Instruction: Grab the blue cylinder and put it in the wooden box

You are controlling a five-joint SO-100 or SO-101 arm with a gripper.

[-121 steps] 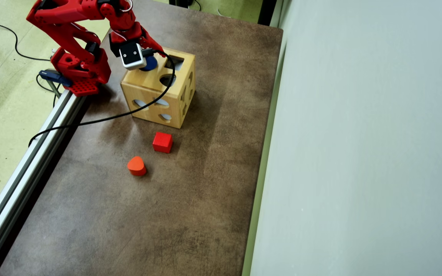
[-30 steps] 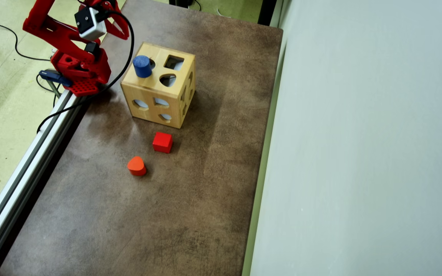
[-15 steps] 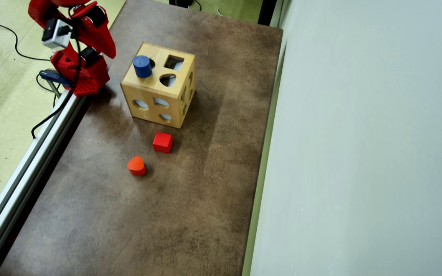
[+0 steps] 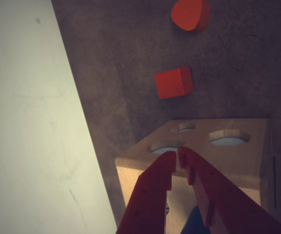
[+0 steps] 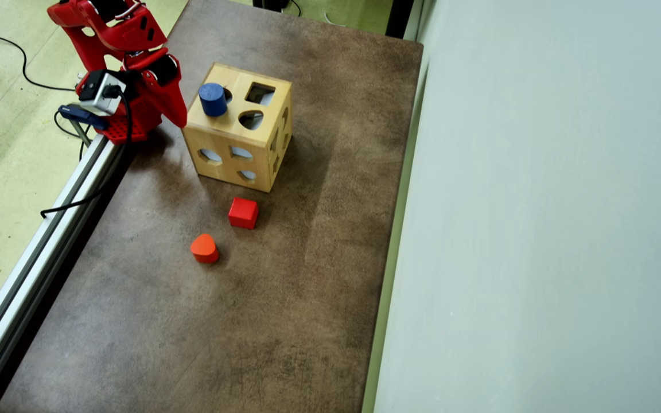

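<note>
The brown worktop (image 5: 261,298) fills the middle of the overhead view, with a pale wall panel (image 5: 537,229) down the right side and a metal rail (image 5: 38,258) running along its left edge. The red arm (image 5: 107,28) sits in the upper left corner, a small white camera (image 5: 98,92) on its wrist and a black cable (image 5: 118,155) trailing down over the rail.

The box (image 5: 238,129) stands upper centre, just right of the arm, with shaped holes in its top and side faces. In the wrist view the box (image 4: 238,161) fills the lower right of the frame.

The gripper (image 5: 181,119) points down at the box's left edge, held a little clear of it. In the wrist view the gripper (image 4: 177,157) rises from the bottom centre; its jaws are pressed together at the tips and hold nothing.

The cylinder (image 5: 213,99) stands upright on the box top at its upper left, over or just beside the round hole, not dropped inside. A blue sliver of the cylinder (image 4: 194,225) shows between the fingers at the wrist view's bottom edge.

The cube (image 5: 243,213) lies on the worktop just below the box, and the orange block (image 5: 204,248) sits near it, lower left. In the wrist view the cube (image 4: 174,82) is upper centre and the orange block (image 4: 191,13) is at the top edge.
</note>
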